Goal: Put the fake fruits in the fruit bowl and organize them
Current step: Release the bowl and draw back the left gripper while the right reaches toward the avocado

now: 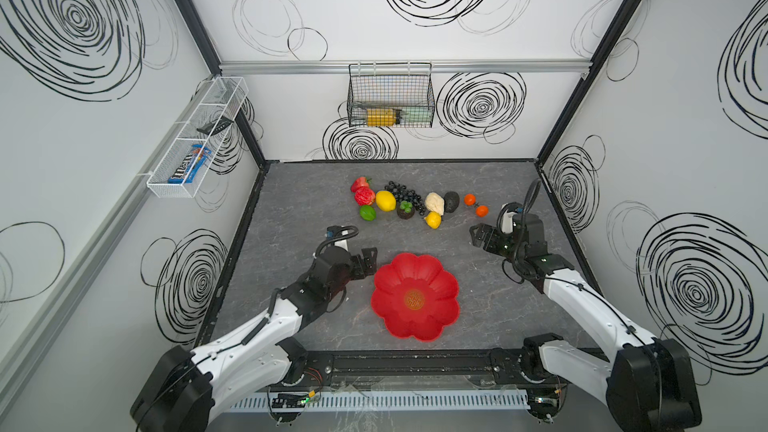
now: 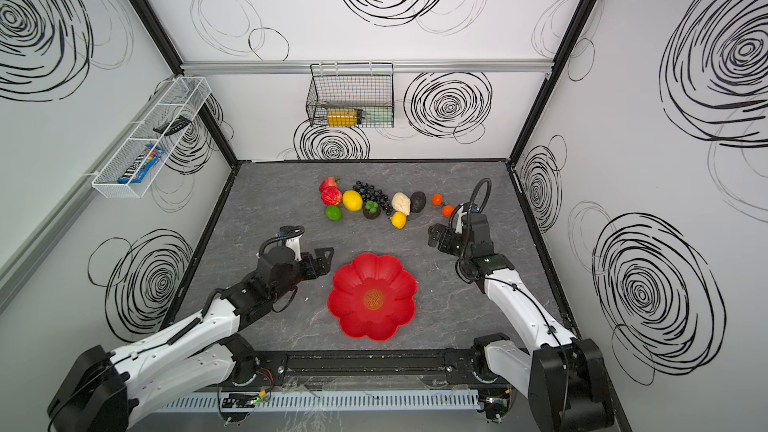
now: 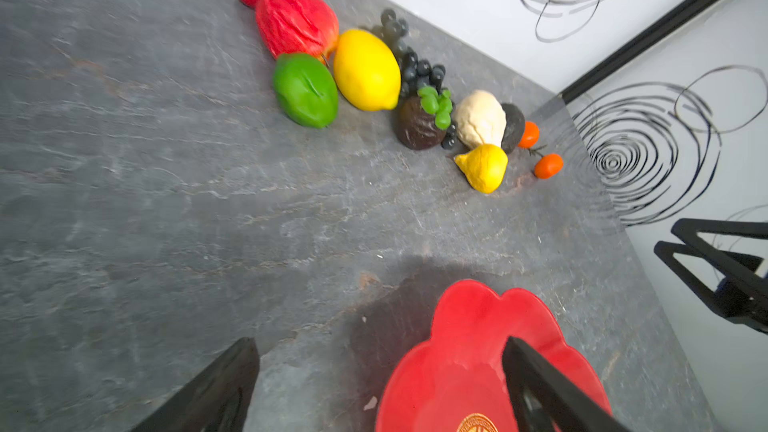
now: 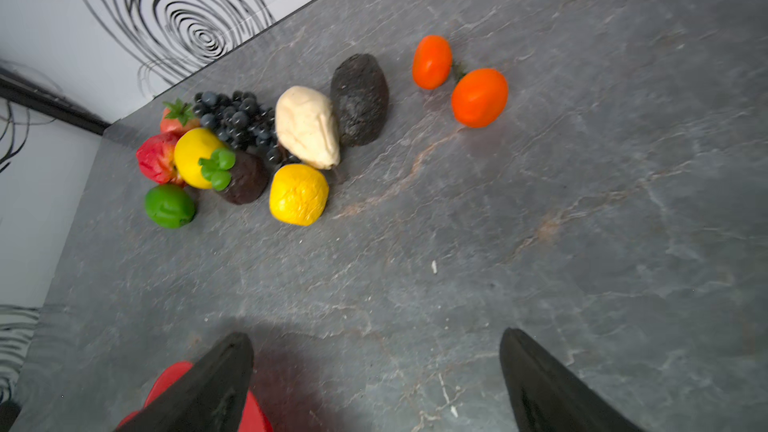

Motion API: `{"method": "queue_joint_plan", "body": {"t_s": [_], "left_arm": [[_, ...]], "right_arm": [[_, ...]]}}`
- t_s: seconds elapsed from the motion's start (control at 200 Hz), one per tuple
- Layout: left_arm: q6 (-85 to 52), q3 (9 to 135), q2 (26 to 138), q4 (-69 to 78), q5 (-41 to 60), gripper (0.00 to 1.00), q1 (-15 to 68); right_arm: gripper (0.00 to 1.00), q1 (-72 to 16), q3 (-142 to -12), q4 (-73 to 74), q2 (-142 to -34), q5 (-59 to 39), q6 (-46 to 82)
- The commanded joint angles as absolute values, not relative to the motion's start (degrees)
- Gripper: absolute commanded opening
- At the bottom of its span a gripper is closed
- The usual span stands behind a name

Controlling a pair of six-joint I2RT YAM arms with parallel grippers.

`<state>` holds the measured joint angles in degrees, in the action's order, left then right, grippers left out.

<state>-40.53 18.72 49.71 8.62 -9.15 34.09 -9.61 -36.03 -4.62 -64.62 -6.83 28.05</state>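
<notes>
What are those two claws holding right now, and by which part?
Nothing. The left gripper and right gripper are both open and empty; the fake fruits lie untouched.

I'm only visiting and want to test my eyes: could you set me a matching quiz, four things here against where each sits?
Things: 1 red scalloped plastic bowl; 2 yellow cylindrical container; 3 blue candy packet; 4 two small orange plastic fruits.
Places: A in the white mesh basket; B right end of the fruit row; C in the black wire basket; D on the grey table, nothing in it.
Pairs: 1-D, 2-C, 3-A, 4-B.
</notes>
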Motion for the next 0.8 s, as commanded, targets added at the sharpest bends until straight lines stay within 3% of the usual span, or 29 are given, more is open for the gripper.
{"method": "queue_joint_plan", "body": {"t_s": [0.0, 0.175, 0.435, 0.796], "left_arm": [[-40.7, 13.3, 44.1, 19.0, -11.0, 0.96, 33.6], [-40.3, 8.0, 39.6, 25.5, -7.4, 0.96, 31.8], [-41.5, 5.0, 41.4, 32.2, -0.9, 0.96, 28.2], [-42.8, 3.8, 41.3, 33.2, 0.9, 0.96, 26.3]], "right_arm": [[0.94, -8.6, -40.0, -4.0, -69.1, -8.6, 26.2], [0.86, -9.3, -45.7, -1.6, -78.7, -11.9, 26.3], [0.79, -10.8, -59.4, -4.5, -93.8, -11.2, 25.1], [0.80, -10.8, -79.1, -11.8, -112.4, -10.4, 24.3]]}}
